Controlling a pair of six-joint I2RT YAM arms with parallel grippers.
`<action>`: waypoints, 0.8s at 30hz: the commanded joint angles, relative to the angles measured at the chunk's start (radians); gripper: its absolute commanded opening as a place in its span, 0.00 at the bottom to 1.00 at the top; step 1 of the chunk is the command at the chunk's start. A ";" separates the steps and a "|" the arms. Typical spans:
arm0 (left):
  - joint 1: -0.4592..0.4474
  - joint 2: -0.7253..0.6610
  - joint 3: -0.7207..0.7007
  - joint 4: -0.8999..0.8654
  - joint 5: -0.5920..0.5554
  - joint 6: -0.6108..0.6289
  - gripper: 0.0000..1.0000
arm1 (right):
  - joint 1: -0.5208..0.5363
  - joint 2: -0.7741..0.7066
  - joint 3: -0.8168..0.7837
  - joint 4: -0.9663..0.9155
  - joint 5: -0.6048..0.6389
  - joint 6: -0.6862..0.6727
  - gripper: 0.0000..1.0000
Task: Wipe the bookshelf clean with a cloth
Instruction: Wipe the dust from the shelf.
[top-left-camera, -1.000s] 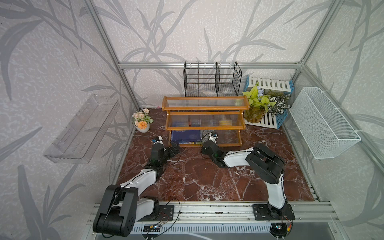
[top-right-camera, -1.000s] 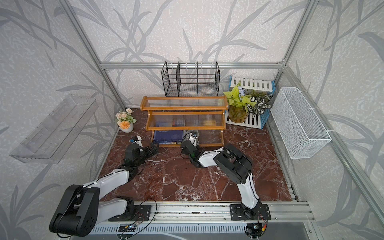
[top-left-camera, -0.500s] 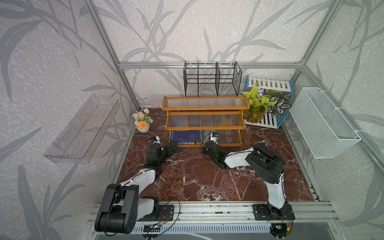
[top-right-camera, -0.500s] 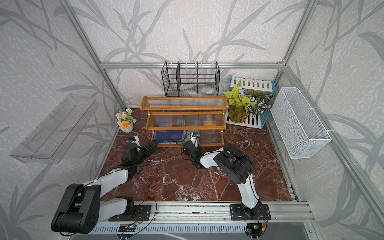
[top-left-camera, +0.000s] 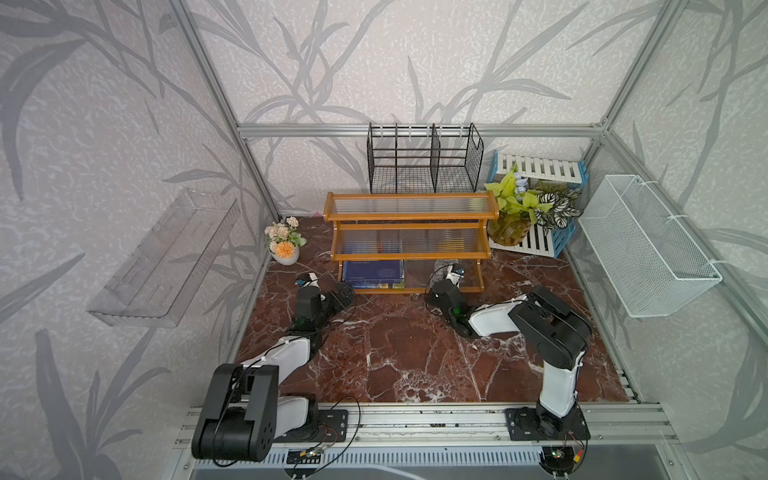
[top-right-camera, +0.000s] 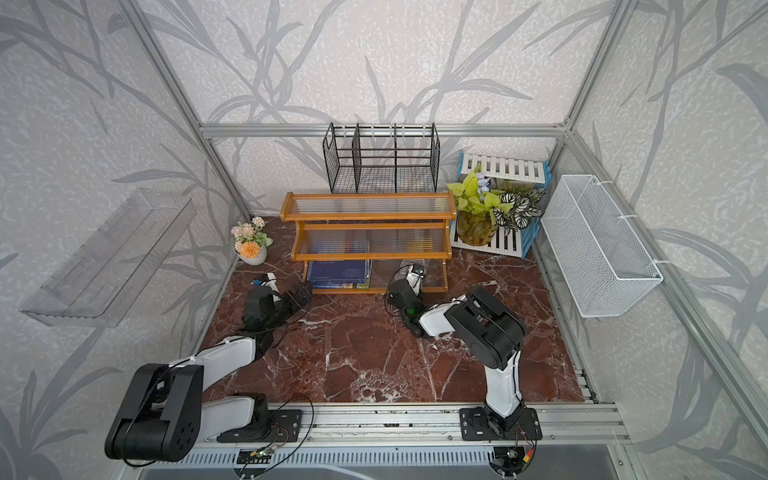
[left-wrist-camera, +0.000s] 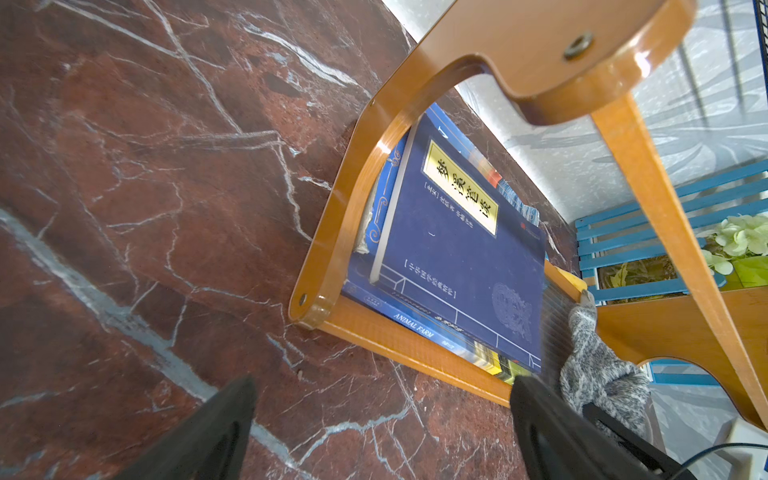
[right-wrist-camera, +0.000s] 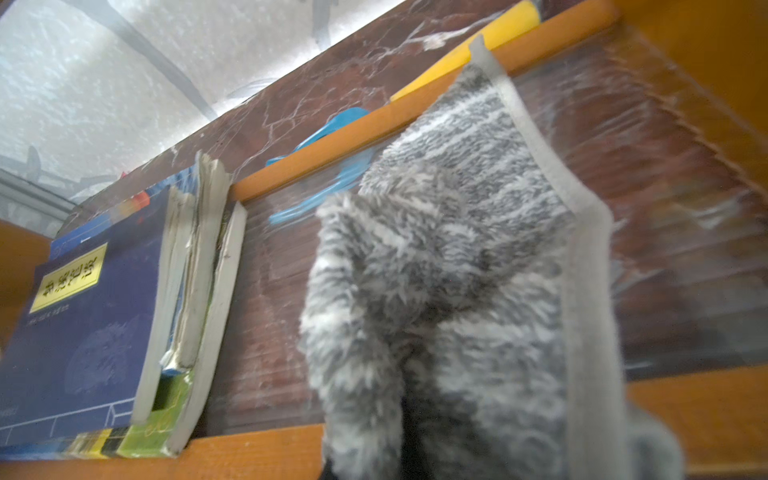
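The right pincer (top-left-camera: 448, 272) has squeezed tight shut on the cloth (right-wrist-camera: 457, 270). The left pincer (left-wrist-camera: 382, 399) has backed off a little from the shelf corner. It is wide open and holds nothing, low over the red marble desk (top-left-camera: 395, 345).

The bookshelf (top-left-camera: 411, 216) stands at the back of the desk. The cloth lies on its bottom board (right-wrist-camera: 665, 208), just beside the stack of books (left-wrist-camera: 457, 257). The far end of the cloth reaches the back rail.

The job now looks like wiping that bottom board. To do it well, I think the right pincer should press the cloth flat and slide it along the ribs, away from the books and back. It should stay low, because the middle board is close above. It should not shove the books or bump the wooden side. The two higher boards likely still need a wipe.

The top book is dark blue, with a yellow label (left-wrist-camera: 461, 187) in big Chinese letters that look like 梦溪笔谈. A spine (left-wrist-camera: 413, 326) lower in the stack says ANIMAL FARM.
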 joint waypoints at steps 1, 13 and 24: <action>0.007 0.010 -0.016 0.032 0.017 -0.002 1.00 | -0.064 -0.027 -0.065 -0.057 0.013 0.038 0.00; 0.007 0.010 -0.021 0.048 0.039 -0.007 1.00 | -0.171 -0.066 -0.094 0.019 -0.231 0.037 0.00; 0.007 0.019 -0.033 0.070 0.061 -0.016 1.00 | -0.052 0.130 0.113 0.007 -0.336 0.090 0.01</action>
